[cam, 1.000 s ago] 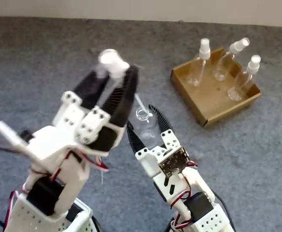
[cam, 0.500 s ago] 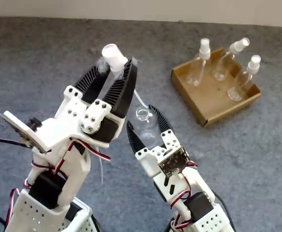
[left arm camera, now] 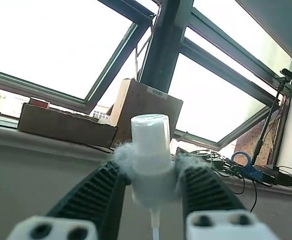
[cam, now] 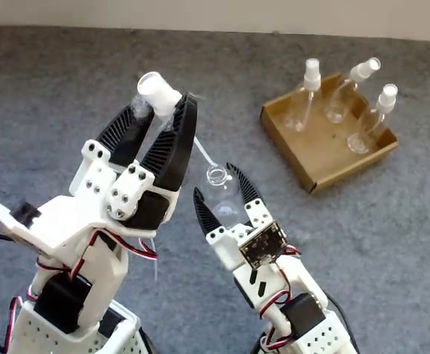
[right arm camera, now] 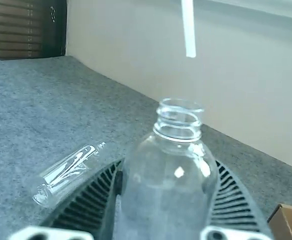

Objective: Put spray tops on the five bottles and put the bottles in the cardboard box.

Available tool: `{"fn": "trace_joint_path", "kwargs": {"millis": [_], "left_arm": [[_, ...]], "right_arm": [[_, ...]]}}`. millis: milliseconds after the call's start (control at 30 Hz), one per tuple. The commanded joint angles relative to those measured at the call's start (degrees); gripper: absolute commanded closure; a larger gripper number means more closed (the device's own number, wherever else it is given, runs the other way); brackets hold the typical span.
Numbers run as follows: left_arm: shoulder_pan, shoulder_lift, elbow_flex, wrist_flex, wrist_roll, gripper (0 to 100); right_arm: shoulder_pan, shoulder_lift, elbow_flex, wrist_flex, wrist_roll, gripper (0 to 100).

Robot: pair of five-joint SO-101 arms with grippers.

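My left gripper [cam: 161,105] is shut on a white spray top [cam: 157,90], raised above the carpet. The top's thin dip tube [cam: 203,153] slants down toward the open neck of a clear bottle [cam: 217,178], its end just short of it. My right gripper [cam: 216,181] is shut on that upright bottle. From the right wrist, the bottle [right arm camera: 168,165] stands between the fingers [right arm camera: 85,200], and the tube end [right arm camera: 187,30] hangs above its neck. The left wrist view has the spray top [left arm camera: 151,155] pinched between the pads [left arm camera: 105,185].
A cardboard box [cam: 288,153] sits at the back right, holding three capped bottles [cam: 303,92], [cam: 347,87], [cam: 373,118]. Another clear, uncapped bottle [right arm camera: 68,172] lies on the grey carpet beyond my right gripper. The box corner [right arm camera: 291,220] shows at the right wrist view's edge.
My left gripper has shifted slightly left with the spray top, and the tube end has drifted with it. The right arm and its bottle have stayed put.
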Motion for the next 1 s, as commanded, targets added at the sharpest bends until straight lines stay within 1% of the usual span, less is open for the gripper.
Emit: {"fn": "trace_joint_path", "kwargs": {"millis": [0,467,733,800,967], "left_arm": [[-0.66,-0.4,-0.31,-0.7,-0.26,97],[-0.57,0.22,1.71,-0.7,-0.44,97],[-0.57,10.68,1.63,-0.7,-0.44,97],[-0.48,11.21,1.8,-0.62,-0.44,97],[2.59,11.21,7.43,-0.18,-0.53,97]], "right_arm": [[-0.57,-1.19,9.63,0.22,0.62,82.5],[-0.57,-1.27,9.63,-0.04,0.62,82.5],[-0.57,-1.27,9.63,-0.04,0.62,82.5],[-0.57,-1.27,9.63,-0.04,0.62,82.5],[0.31,-1.27,9.63,-0.04,0.62,82.5]]}}
